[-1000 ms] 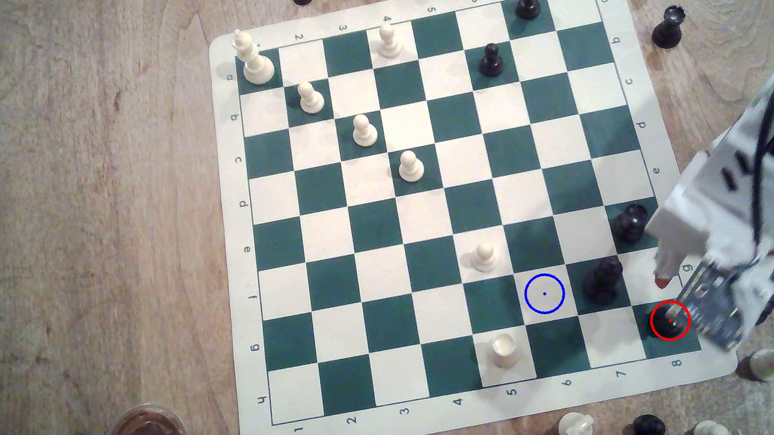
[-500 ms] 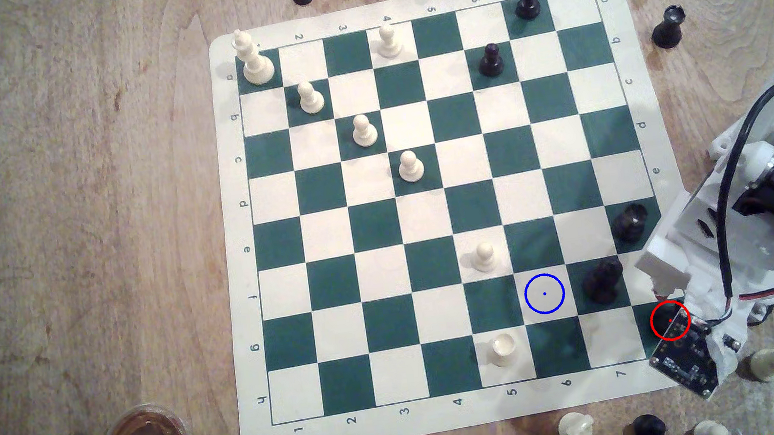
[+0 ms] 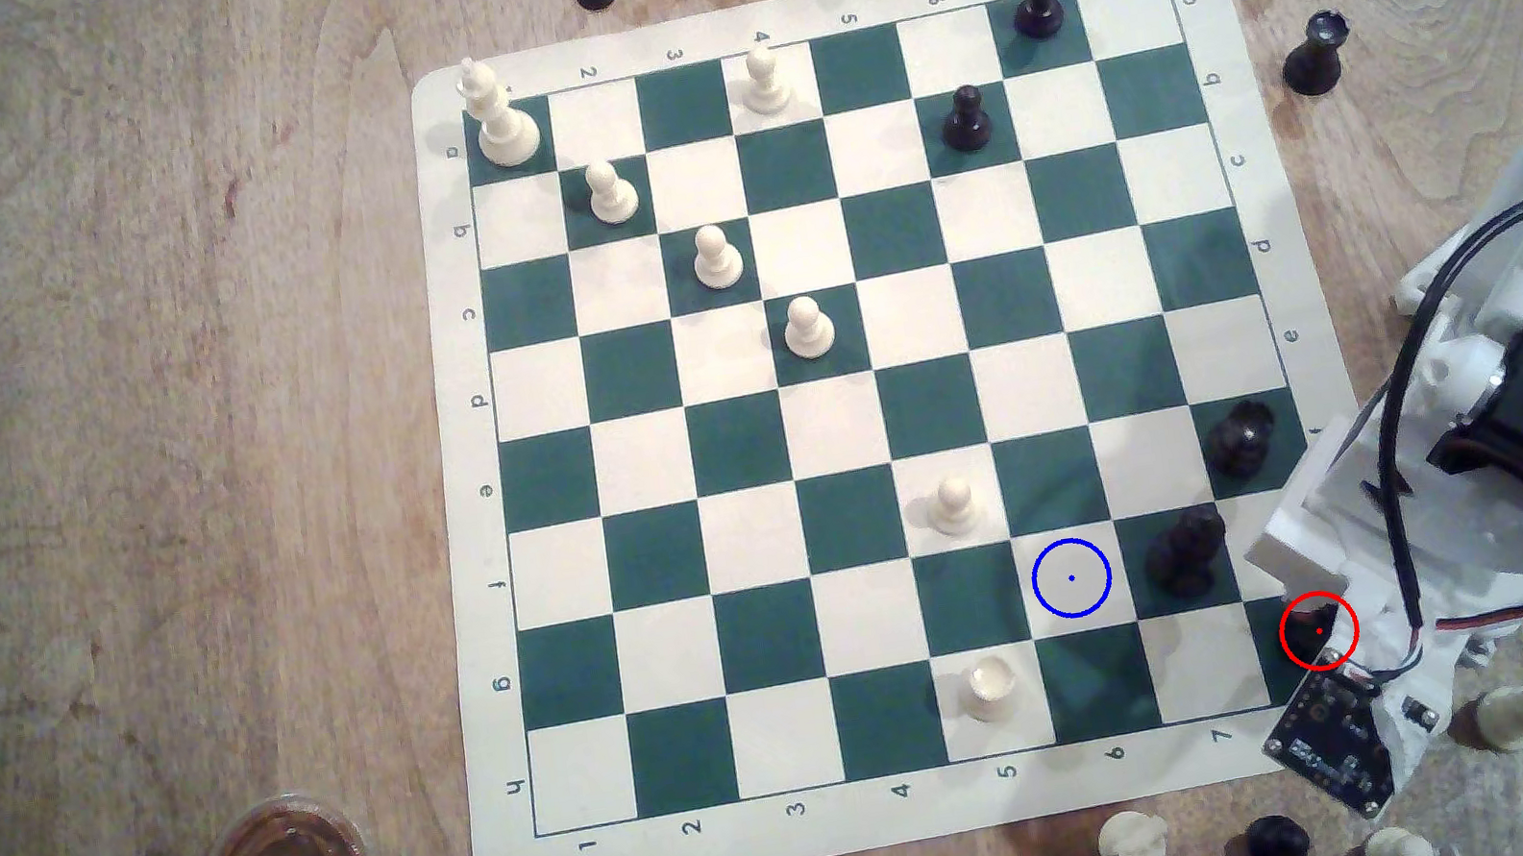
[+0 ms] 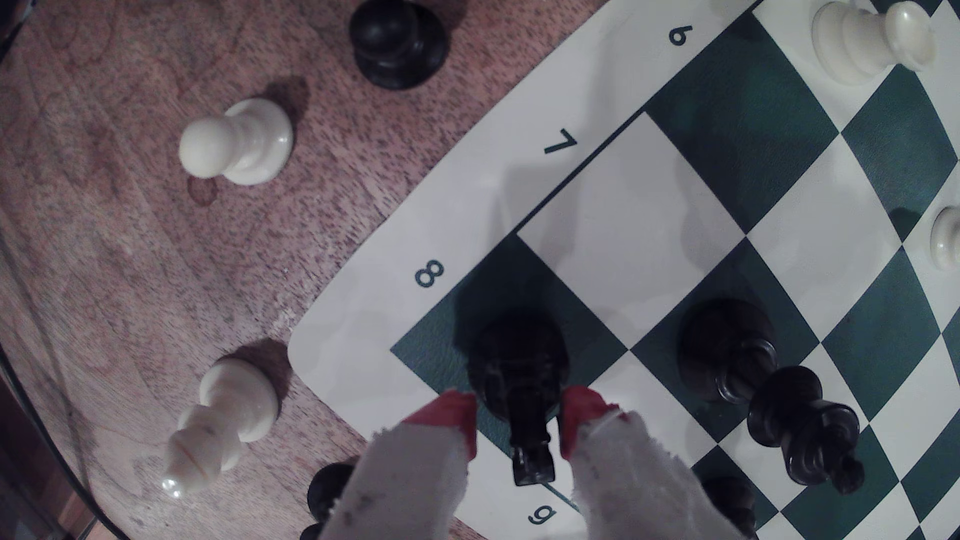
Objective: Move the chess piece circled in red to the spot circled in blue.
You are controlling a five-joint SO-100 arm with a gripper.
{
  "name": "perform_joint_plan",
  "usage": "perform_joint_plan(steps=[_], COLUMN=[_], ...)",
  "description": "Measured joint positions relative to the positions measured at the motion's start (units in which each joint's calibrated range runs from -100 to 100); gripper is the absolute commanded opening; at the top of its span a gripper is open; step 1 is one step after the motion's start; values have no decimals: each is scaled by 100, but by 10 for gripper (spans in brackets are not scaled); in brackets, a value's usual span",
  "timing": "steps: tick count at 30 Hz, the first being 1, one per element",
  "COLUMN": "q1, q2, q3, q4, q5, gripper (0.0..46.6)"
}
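Pincer [image 4: 518, 423] fingers [image 4: 451, 415] stood apart, one on each side of the piece [image 4: 519, 374], with narrow gaps showing; no clamping was visible. Board [image 3: 887, 825] lay on the table [image 3: 129, 385]. At the exterior view's near right corner, the piece stood upright on the red-ringed green square. Spot [image 3: 1072, 578], a cream square, lay to its left, one row farther.
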Motion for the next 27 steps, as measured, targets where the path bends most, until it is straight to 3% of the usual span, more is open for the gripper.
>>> perform_joint_plan(steps=[9, 12, 20, 27], q1=[7, -7, -74, 162], q2=[209, 268, 302, 519], q3=[0, 0, -72, -1383], q4=[-48, -48, 24, 574], q5=[0, 0, -20, -205], gripper=[44, 3, 3, 3])
